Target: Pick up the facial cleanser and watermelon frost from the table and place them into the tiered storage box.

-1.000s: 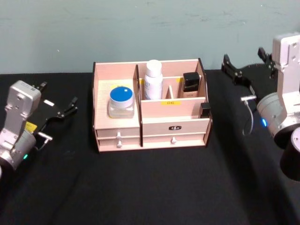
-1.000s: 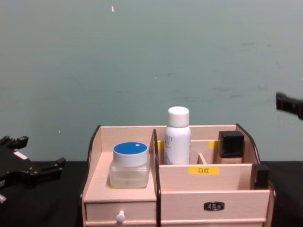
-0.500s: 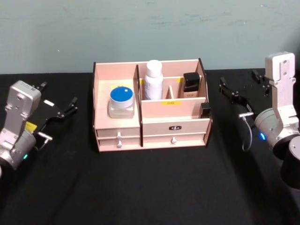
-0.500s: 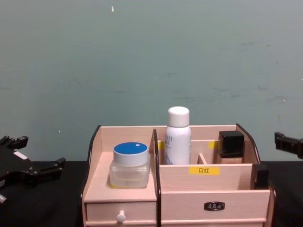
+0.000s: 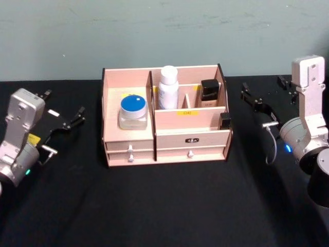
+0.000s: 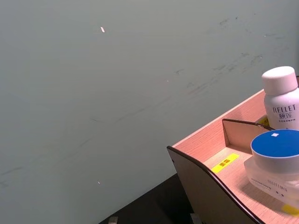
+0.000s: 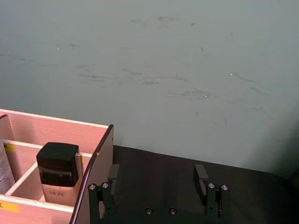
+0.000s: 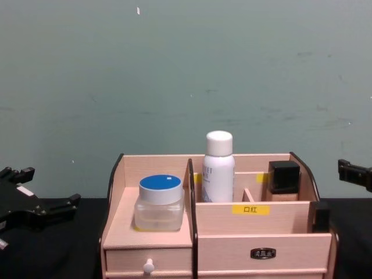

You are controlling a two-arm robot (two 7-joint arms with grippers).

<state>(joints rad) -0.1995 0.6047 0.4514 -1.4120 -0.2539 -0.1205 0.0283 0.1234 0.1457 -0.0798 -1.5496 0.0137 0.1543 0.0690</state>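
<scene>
Storage box [image 5: 167, 135]: planted mid-desk, square to the robot, drawers shut. Holds a white bottle [image 5: 168, 87] upright in the back middle slot, a blue-lidded jar [image 5: 133, 112] on the left step, a black-capped bottle [image 5: 209, 92] back right and a small dark item [image 5: 224, 121] tucked at the front right corner. Cannot say which of these counts as the cleanser and which as the watermelon frost; going by the loaded box, looks close to finished.

Trouble spots from here, as a judgement. Right claw [image 5: 262, 86]: parked just off the box's right wall, above the desk [image 5: 164, 206], so any careless swing inward could clip that curved side and shove the whole box. Could rock the tall white bottle, the likeliest thing in there to topple. Could also nudge the jar forward, sitting as it does on an open step with no visible front lip. On the far side, less worry: more room between arm and box.

Claw check. Right one: spread wide, nothing between the fingers, touching nothing. Left claw [image 5: 64, 102]: low over the desk, well apart from the box, likewise spread and empty, with no contact on either finger.
</scene>
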